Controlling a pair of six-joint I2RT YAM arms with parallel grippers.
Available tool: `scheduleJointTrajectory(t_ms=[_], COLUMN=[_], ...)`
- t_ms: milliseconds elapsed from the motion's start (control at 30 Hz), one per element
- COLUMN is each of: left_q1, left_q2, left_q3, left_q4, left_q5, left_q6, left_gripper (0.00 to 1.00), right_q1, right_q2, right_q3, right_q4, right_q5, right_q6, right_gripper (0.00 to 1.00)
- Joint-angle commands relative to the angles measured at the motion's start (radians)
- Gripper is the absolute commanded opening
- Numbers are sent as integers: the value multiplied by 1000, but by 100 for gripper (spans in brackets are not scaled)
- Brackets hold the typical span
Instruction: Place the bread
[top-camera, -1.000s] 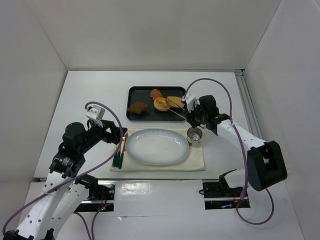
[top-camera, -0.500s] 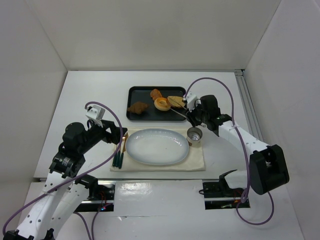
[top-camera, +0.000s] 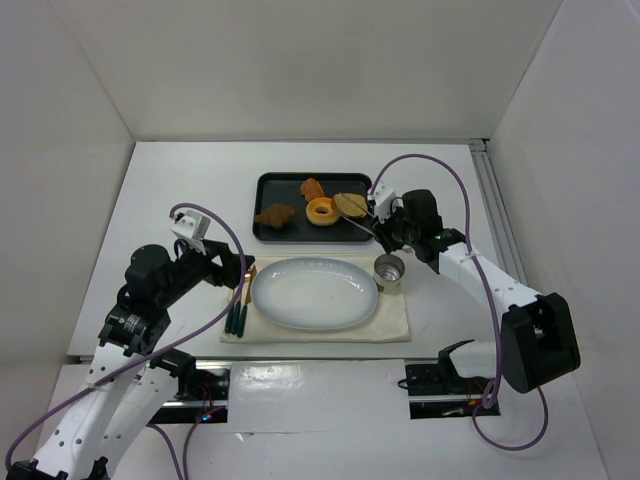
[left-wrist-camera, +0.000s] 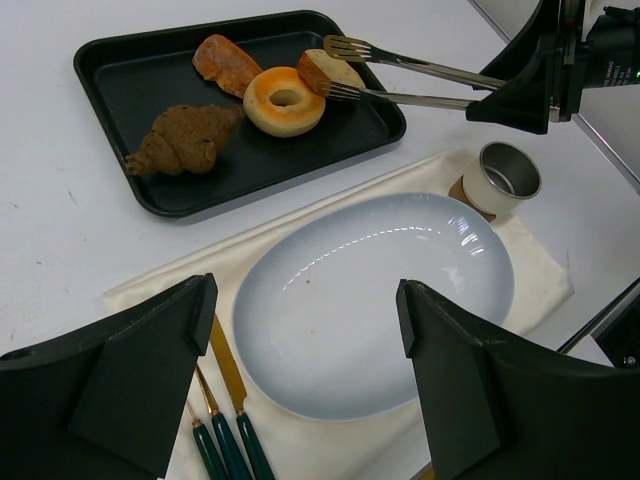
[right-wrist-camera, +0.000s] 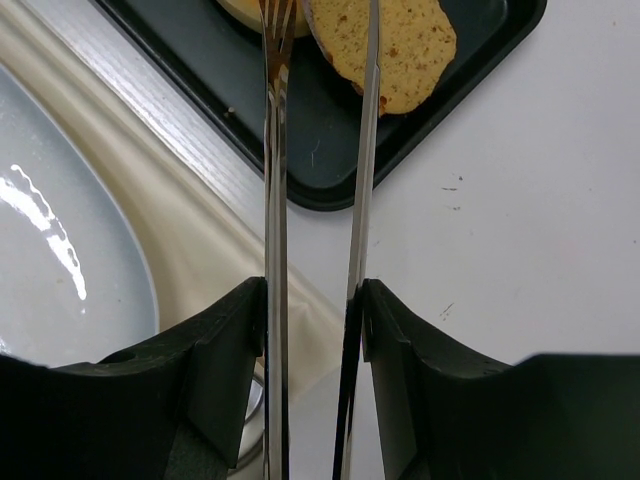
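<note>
As I watch, right gripper (right-wrist-camera: 312, 335): part-closed, clamping silver metal tongs (right-wrist-camera: 273, 200)
Tan oval bread slice (right-wrist-camera: 390, 45): between tips, black rectangular tray (left-wrist-camera: 120, 90)'s 3 o'clock

Top view high, looking down, left wrist oblique from afar, right wrist close, all sharing tray (top-camera: 280, 190)

Tan, golden-crusted oval bread (top-camera: 350, 203) at tongs' (right-wrist-camera: 272, 150) tips, black tray's (left-wrist-camera: 130, 80) right end.
</note>
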Motion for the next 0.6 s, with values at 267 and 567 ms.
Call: scheduleJointTrajectory(t_ms=[267, 567], left_q1=[-2, -2], left_q2=[-4, -4], left_q3=[3, 3], left_q4=[41, 41], left_q5=[5, 5], left_q6=[16, 16], left_gripper=[90, 90], right_q1=[9, 18], right_q2=[35, 74], right_q3=[33, 42], right_q4=[43, 52], right_q5=[11, 29], right_q6=[-1, -10], right_gripper=[52, 52])
